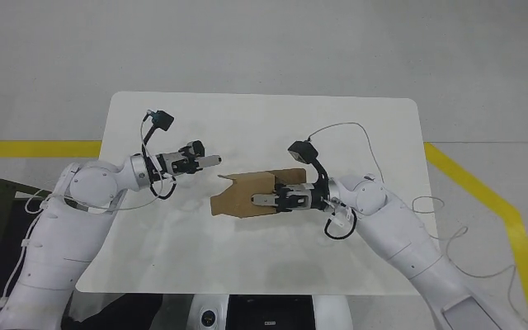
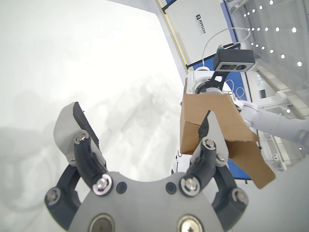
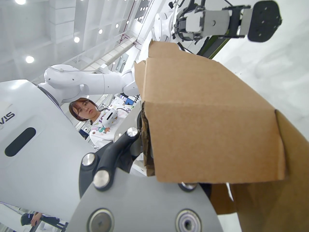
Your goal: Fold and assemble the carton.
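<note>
**A:** Where does the carton sit on that white table [image 1: 363,124]?

**B:** About the middle. The brown cardboard carton [image 1: 235,202] is only partly formed, a sleeve with its end flaps loose. From the wrist views it looks raised off the surface rather than lying flat, though I can't be sure.

**A:** What worries you most?

**B:** One arm alone carries it. The right gripper [image 1: 262,200] has it by a single wall. I judge that any push from the other side could twist the sleeve around that grip or collapse it flat. Thin board may also crease away from its score lines.

**A:** And the other arm?

**B:** The left gripper [image 2: 142,109] hangs just beside the carton's near end, not touching it. If it comes in at a slant, a fingertip could catch the loose flap [image 2: 251,165] and bend it outward instead of tucking it in.

**A:** How do the jaws stand?

**B:** On the left they are spread wide, with nothing between the ribbed pads [image 2: 85,124]. On the right the board hides most of the fingers. They appear closed on the carton wall, pinching it, and the top view shows them lying close together over the cardboard.
</note>
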`<state>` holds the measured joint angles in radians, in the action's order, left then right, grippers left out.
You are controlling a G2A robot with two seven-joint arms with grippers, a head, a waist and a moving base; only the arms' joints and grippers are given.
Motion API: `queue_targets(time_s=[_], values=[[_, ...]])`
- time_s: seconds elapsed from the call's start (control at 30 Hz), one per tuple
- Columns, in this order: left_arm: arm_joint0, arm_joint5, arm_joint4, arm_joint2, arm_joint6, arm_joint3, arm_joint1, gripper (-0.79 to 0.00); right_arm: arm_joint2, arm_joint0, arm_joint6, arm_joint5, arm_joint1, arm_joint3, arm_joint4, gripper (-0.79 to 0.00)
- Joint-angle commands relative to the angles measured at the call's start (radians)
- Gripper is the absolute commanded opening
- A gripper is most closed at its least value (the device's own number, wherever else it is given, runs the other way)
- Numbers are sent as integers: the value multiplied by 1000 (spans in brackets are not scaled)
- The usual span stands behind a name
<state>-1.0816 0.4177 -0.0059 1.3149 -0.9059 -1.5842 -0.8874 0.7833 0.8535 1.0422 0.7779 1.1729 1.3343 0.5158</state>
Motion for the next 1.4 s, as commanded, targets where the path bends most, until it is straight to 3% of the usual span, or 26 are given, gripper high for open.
queue_targets(time_s=[0.0, 0.6, 1.37], values=[[0, 0, -2, 0, 11, -14, -1, 0, -10, -3, 5, -5, 2, 1, 6, -785], [5, 35, -119, -54, -120, -46, -5, 0, 2, -14, -45, 45, 6, -37, -6, -785], [20, 37, -134, -68, -123, -24, -7, 0, 4, -16, -54, 54, 14, -51, -23, -785]])
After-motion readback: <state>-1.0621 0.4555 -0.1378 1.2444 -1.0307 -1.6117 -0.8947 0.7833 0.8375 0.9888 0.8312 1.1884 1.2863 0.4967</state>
